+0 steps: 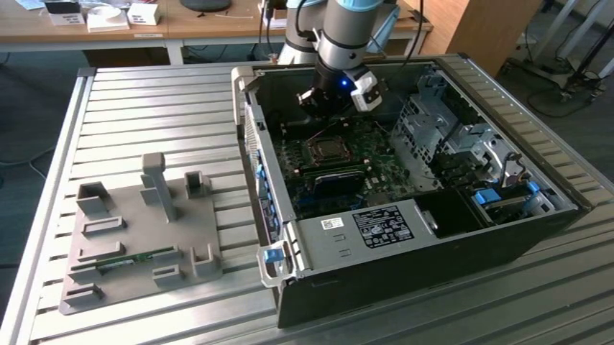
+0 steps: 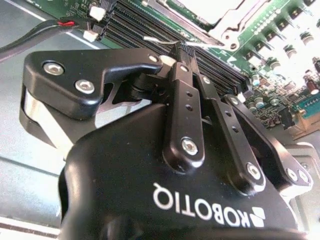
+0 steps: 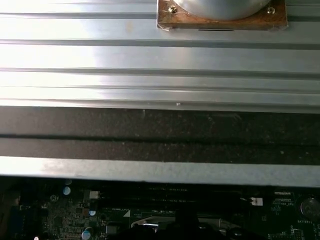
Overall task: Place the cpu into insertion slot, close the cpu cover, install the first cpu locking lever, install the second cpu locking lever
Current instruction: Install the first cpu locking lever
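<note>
- The gripper (image 1: 321,109) hangs inside the open black computer case (image 1: 403,267), in the upper middle of the exterior view, above the green motherboard (image 1: 386,167) and just beyond the insertion slot (image 1: 326,149).
- In the second wrist view the gripper (image 2: 181,49) has its two black fingers (image 2: 186,105) drawn together at the tips, with no gap between them.
- A thin silver locking lever (image 2: 160,41) runs right up to those tips. Its long axis lies roughly along the black memory slots (image 2: 145,31). I cannot tell whether the tips pinch it or only touch it.
- In the exterior view the insertion slot is a square with a metal rim, near the centre of the case. Its edges run parallel to the slanted case walls.
- In the second wrist view the cpu (image 2: 210,7) shows a pale, bright top, lying flat.
- The cpu cover (image 2: 232,31) lies as a silvery frame around that pale top, flat to the board rather than raised.
- The case stands on a slatted metal table (image 1: 154,108), towards the exterior view's right.
- A grey fixture tray (image 1: 134,208) lies on the table at the lower left, well apart from the case.
</note>
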`<state>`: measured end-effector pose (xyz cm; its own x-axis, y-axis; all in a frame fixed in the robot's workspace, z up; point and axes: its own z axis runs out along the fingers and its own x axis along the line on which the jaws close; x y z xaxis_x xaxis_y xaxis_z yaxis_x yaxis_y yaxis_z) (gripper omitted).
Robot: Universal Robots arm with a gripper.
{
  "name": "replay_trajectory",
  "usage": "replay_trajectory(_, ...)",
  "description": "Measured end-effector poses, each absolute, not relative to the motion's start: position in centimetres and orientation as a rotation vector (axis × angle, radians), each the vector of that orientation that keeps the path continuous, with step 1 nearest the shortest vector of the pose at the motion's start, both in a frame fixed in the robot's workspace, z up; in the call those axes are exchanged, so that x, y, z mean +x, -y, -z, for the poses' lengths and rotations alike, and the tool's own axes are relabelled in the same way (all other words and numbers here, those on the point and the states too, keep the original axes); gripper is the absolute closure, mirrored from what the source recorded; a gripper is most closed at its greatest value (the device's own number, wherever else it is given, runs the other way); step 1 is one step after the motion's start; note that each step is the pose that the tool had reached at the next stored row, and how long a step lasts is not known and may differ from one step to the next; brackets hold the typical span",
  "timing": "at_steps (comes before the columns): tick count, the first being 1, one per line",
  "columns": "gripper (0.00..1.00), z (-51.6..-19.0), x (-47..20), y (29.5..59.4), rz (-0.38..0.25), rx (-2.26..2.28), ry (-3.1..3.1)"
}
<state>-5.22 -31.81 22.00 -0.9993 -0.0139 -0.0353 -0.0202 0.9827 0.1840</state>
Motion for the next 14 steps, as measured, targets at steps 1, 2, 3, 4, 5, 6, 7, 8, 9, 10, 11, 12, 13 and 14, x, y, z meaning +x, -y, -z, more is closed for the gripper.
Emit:
replay_trajectory(1, 0.90, -21.97, -5.17, 31.81, -0.288, -0.027, -3.094)
replay_trajectory(2, 0.90, -21.94, -5.11, 31.81, -0.288, -0.027, -3.094)
replay_trajectory(3, 0.90, -21.91, -5.04, 31.81, -0.287, -0.027, -3.094)
replay_trajectory(4, 0.90, -21.88, -4.98, 31.81, -0.288, -0.027, -3.094)
replay_trajectory(5, 0.90, -21.86, -4.93, 31.81, -0.288, -0.026, -3.094)
replay_trajectory(6, 0.90, -21.86, -4.90, 31.81, -0.287, -0.027, -3.094)
replay_trajectory(7, 0.90, -21.85, -4.90, 31.81, -0.287, -0.026, -3.094)
replay_trajectory(8, 0.90, -21.85, -4.90, 31.81, -0.288, -0.026, -3.094)
replay_trajectory(9, 0.90, -21.85, -4.90, 31.80, -0.288, -0.026, -3.094)
replay_trajectory(10, 0.90, -21.85, -4.89, 31.80, -0.288, -0.026, -3.094)
replay_trajectory(11, 0.90, -21.84, -4.89, 31.80, -0.288, -0.027, -3.094)
replay_trajectory(12, 0.90, -21.80, -4.89, 31.80, -0.288, -0.026, -3.094)
replay_trajectory(13, 0.90, -21.75, -4.88, 31.80, -0.288, -0.026, -3.094)
replay_trajectory(14, 0.90, -21.70, -4.88, 31.80, -0.288, -0.027, -3.094)
